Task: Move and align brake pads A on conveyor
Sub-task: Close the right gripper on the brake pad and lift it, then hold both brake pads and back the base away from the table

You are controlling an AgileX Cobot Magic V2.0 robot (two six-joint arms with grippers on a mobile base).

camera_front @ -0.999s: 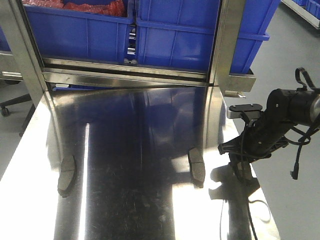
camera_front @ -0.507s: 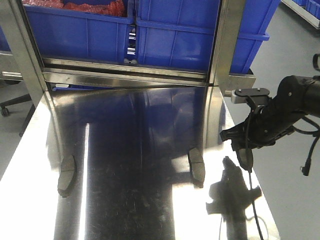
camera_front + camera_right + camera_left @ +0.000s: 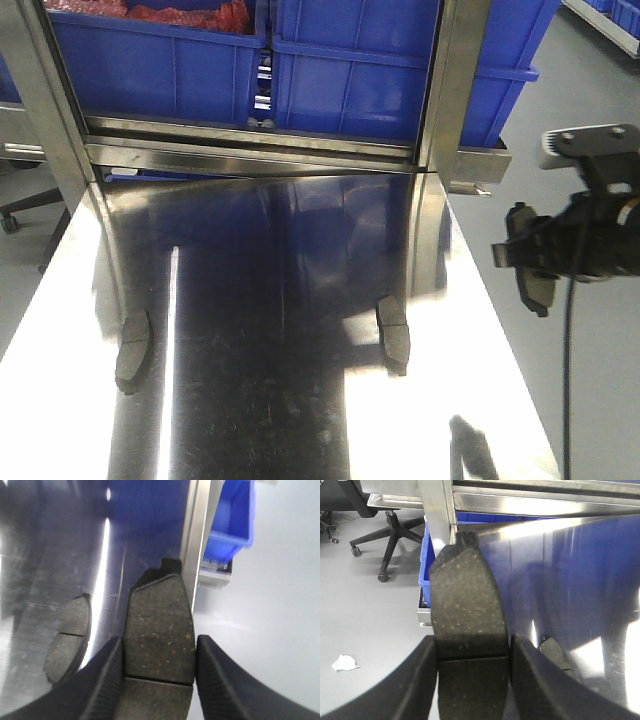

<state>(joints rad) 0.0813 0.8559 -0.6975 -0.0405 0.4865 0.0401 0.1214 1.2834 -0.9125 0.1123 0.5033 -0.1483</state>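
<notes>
Each of my grippers is shut on one brake pad. In the left wrist view the left gripper (image 3: pixel 472 655) clamps a gritty grey pad (image 3: pixel 467 595) at its groove, beside the steel conveyor's left edge; another pad (image 3: pixel 555 652) lies on the steel just to the right. The right gripper (image 3: pixel 159 655) holds a pad (image 3: pixel 160 610) the same way, with a loose pad (image 3: pixel 67 637) lying to its left. From the front, the right gripper (image 3: pixel 530 265) hangs past the conveyor's right edge with its pad (image 3: pixel 537 285), and two pads (image 3: pixel 133 350) (image 3: pixel 393 335) lie on the conveyor. The conveyor is in view.
The mirror-like steel conveyor (image 3: pixel 280 300) has upright steel posts (image 3: pixel 455 80) at the back. Blue bins (image 3: pixel 370 70) stand behind them. An office chair (image 3: pixel 390 525) is on the grey floor to the left.
The right arm has risen from the conveyor's right edge and swung right and up, carrying its pad off the conveyor. Both pads lying on the conveyor have stayed put.
</notes>
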